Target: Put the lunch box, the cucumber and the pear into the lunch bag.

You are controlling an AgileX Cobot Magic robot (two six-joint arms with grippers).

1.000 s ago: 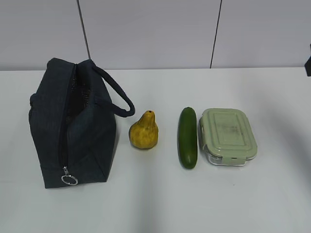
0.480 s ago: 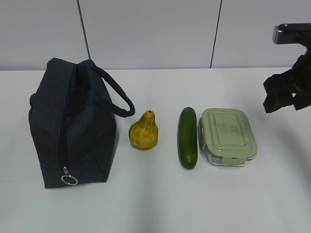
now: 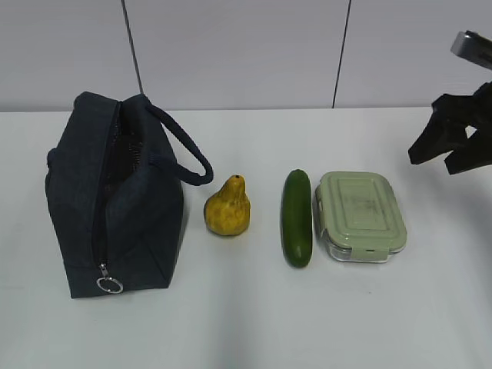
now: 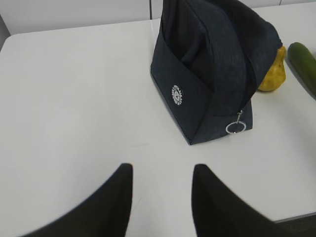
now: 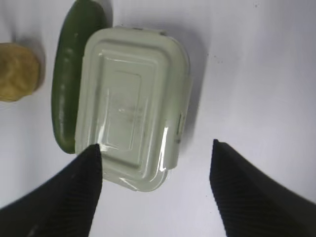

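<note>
The navy lunch bag [image 3: 115, 196] stands at the left, its top zipper open, silver ring pull [image 3: 109, 285] at the front. The yellow-brown pear [image 3: 227, 207] stands to its right, then the dark green cucumber [image 3: 297, 217], then the lunch box [image 3: 360, 214] with its sage-green lid. My right gripper [image 3: 444, 157] hovers open at the far right, above and right of the lunch box. In the right wrist view the open right gripper [image 5: 155, 148] is over the lunch box [image 5: 131, 106], beside the cucumber [image 5: 71, 74] and pear [image 5: 17, 71]. My left gripper [image 4: 162, 170] is open over bare table, short of the bag [image 4: 212, 69].
The white table [image 3: 254, 323] runs to a grey panelled wall [image 3: 231, 54] behind. In the left wrist view the table's near edge [image 4: 296, 217] shows at the lower right, and the pear [image 4: 274, 74] and cucumber tip [image 4: 303, 57] peek out behind the bag.
My right arm has come into the exterior view from the right edge and its gripper has shifted slightly. The bag, pear, cucumber and lunch box have not moved.
</note>
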